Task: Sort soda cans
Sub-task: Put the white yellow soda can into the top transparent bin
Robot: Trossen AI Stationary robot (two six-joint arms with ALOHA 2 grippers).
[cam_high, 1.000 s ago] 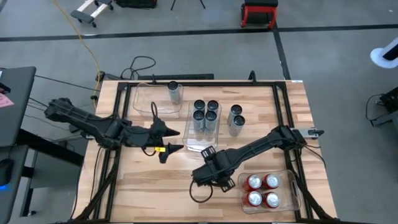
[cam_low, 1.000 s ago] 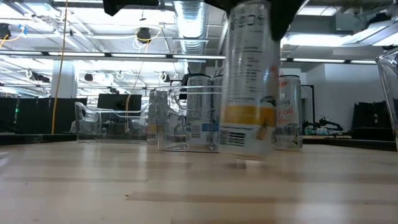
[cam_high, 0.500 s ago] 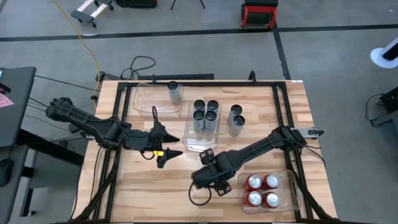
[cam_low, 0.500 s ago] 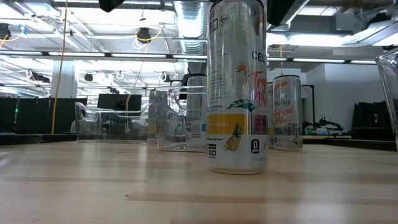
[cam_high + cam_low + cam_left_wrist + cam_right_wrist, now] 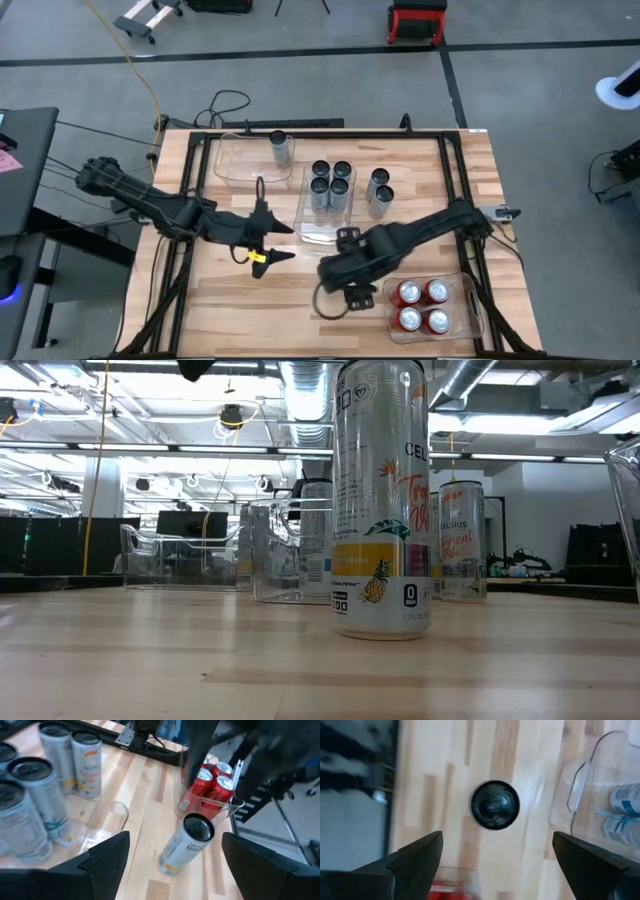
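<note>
One silver can [image 5: 381, 500] upright | top cropped; right gripper [image 5: 495, 865] open above

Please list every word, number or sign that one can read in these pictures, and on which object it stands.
"0": near can, low on its front, low view.
"CE": same can, upper right edge; the rest is cut off.
"LSIUS": far can, partly hidden.
Script words and small print on both cans: too blurred.
Other views: nothing readable.

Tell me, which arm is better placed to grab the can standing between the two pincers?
Probably left. The left pincer is open and aimed at the side of the can, ready to close round it. The right pincer hangs open straight above the can, facing only its top.
</note>
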